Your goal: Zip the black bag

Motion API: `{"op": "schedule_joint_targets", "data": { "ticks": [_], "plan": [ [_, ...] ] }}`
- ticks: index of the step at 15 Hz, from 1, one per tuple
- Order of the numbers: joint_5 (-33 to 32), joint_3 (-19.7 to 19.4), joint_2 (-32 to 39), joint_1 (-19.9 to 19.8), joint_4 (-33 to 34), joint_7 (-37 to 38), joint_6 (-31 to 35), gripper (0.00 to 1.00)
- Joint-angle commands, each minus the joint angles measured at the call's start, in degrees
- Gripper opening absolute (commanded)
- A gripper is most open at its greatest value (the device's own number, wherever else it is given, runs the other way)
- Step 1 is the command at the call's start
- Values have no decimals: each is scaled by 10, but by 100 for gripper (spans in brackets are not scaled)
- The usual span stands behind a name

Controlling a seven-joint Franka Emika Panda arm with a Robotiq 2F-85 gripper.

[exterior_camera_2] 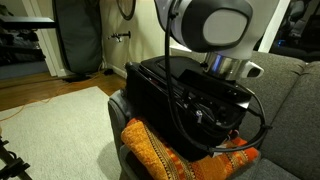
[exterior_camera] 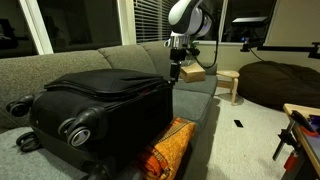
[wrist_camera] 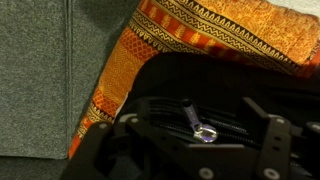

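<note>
Gaping wide at the gripper [wrist_camera: 200, 140], jaws spread and clamped on nothing, with a dark finger [wrist_camera: 128, 138] off to either side of a small silver zipper pull [wrist_camera: 203, 131]. Can tell from the wrist view that neither finger touches that pull. Hanging just over the black bag [wrist_camera: 200, 85], near its zipper track. Showing beyond the bag's edge an orange patterned cushion [wrist_camera: 230, 30] pressed against it, then the grey sofa [wrist_camera: 35, 80]. Seen in an exterior view, poised at the far corner of the bag, which lies flat on the sofa seat with its grey-hubbed wheels [exterior_camera: 75, 125] toward the camera and the cushion tucked against its side. Farther off on the carpet: a small wooden stool [exterior_camera: 230, 82] and a dark beanbag [exterior_camera: 280, 82].
</note>
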Motion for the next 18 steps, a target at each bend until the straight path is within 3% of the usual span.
{"op": "schedule_joint_targets", "data": {
  "ticks": [1,4,7,9,14,18],
  "plan": [
    [12,15,24,-16,31,-30,-33,60],
    [6,15,46,-15,60,-45,-31,50],
    [-5,10,55,-11,80,-57,-31,55],
    [-1,12,49,-12,81,-68,-34,30],
    [8,20,29,-13,57,-108,-38,5],
    [7,21,18,-10,39,-138,-33,7]
  ]
}}
